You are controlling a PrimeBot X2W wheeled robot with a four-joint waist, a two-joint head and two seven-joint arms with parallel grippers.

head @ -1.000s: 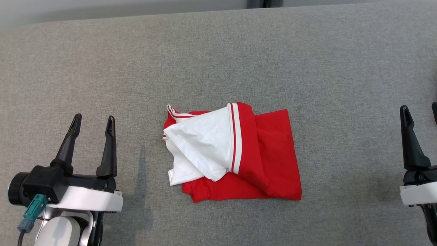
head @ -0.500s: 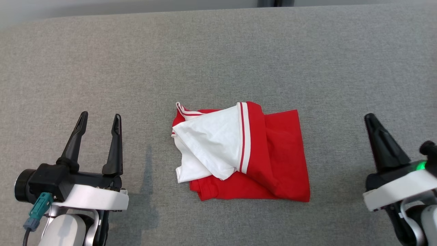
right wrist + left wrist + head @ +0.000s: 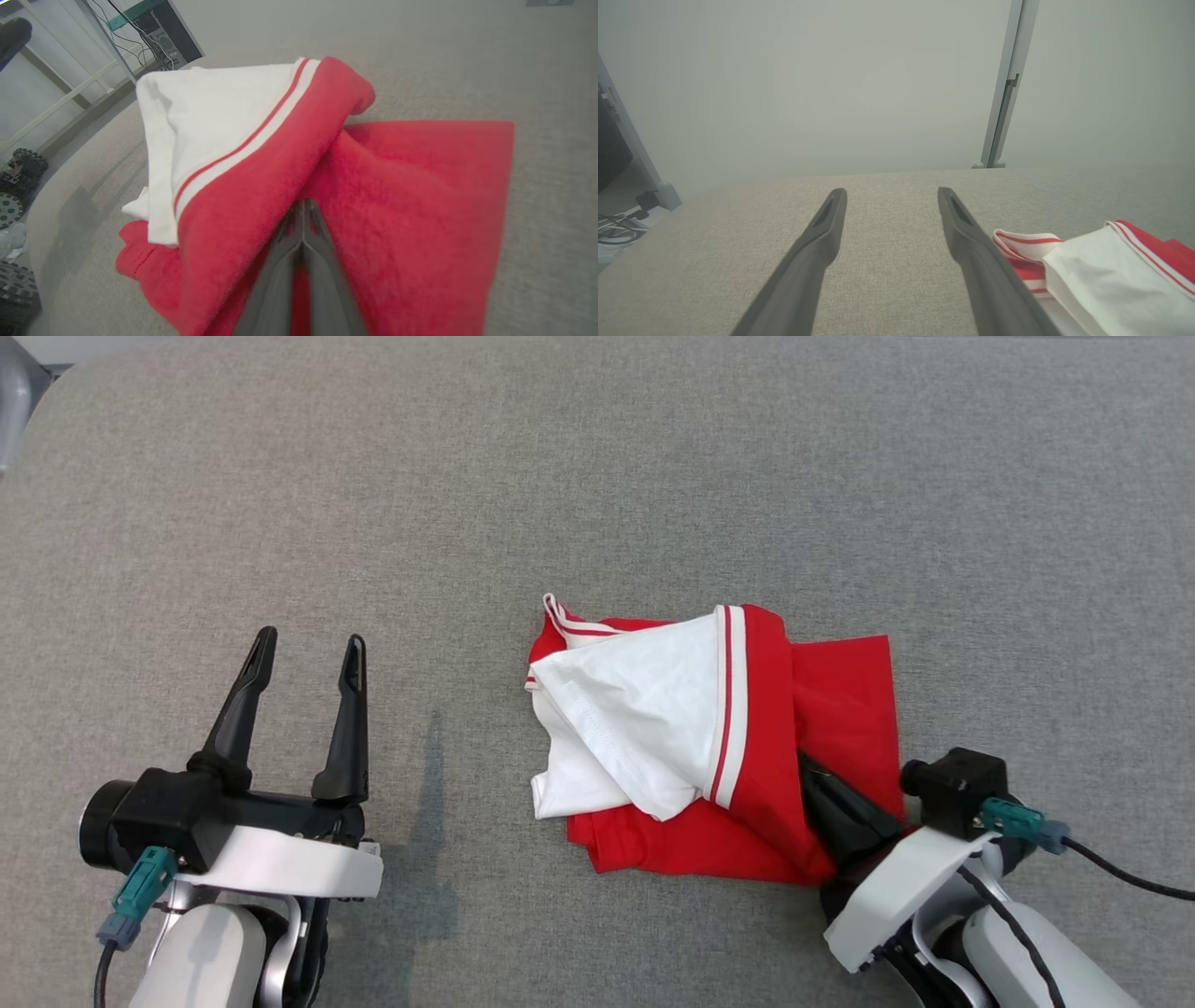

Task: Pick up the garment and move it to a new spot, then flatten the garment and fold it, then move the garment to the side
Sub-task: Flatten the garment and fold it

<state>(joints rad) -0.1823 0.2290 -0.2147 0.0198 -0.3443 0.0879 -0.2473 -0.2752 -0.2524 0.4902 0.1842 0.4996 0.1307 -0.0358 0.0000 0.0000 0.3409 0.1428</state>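
Now at first step: pickup starting.
Right gripper (image 3: 810,779) pinched together in the crumpled garment (image 3: 719,747) mid-table (image 3: 597,476); left gripper (image 3: 303,658) spread, empty. Moving, flattening, folding remain.

The grey table (image 3: 597,476) lies bare all round the garment (image 3: 831,709), with wide free cloth beyond it and between it and the left hand (image 3: 303,658). The right hand (image 3: 810,775) blocks the garment's near right corner, its fingers pressed together among the red folds.
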